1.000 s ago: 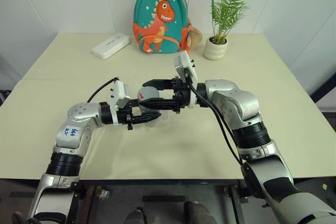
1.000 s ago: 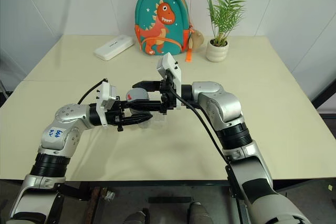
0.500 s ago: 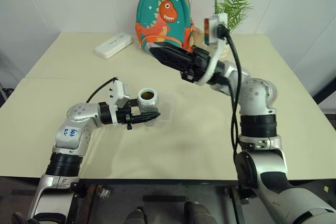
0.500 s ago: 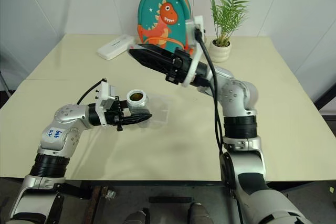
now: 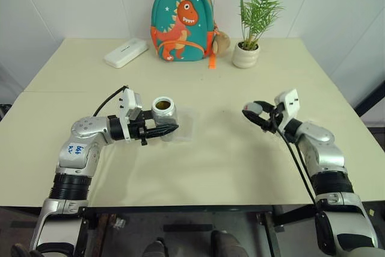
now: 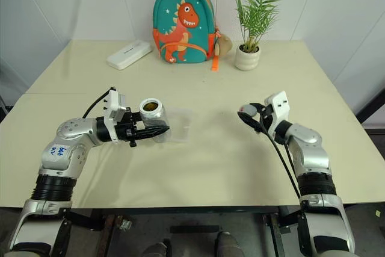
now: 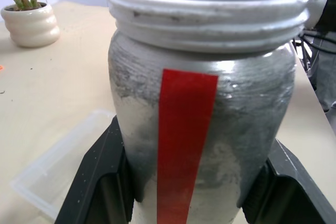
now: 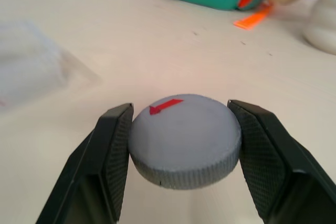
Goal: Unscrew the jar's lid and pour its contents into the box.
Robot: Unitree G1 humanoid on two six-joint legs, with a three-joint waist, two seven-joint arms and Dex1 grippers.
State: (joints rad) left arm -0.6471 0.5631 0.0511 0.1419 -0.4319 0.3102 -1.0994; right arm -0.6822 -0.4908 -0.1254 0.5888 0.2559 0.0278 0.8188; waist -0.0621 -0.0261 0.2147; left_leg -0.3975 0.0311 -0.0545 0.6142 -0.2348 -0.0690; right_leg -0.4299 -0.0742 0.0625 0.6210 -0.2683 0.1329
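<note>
So the left claw [image 5: 163, 130] is clamped tight around the jar [image 5: 163, 111], holding it upright well above the bench [image 5: 210, 167], right at the near-left edge of the box [image 5: 187, 126]. The jar's mouth is open and you can see a bit of the brown contents [image 5: 163, 104] down inside it. From the left wrist view the jar's body has a red stripe running down its side, with a black finger [image 7: 100, 182] pressed against each side. Over on the right side of the bench, well apart from the jar, the right claw [image 5: 254, 112] has the lid [image 8: 184, 139] pinched between its two fingers, gripping it by the ribbed edge with the little red mark facing up. The lid hangs a little above the bench surface. At the back of the bench there's a dinosaur backpack [image 5: 182, 22], a white plant pot [image 5: 246, 55] with a green plant in it, and a flat white case [image 5: 126, 52] off to the left of the backpack.
</note>
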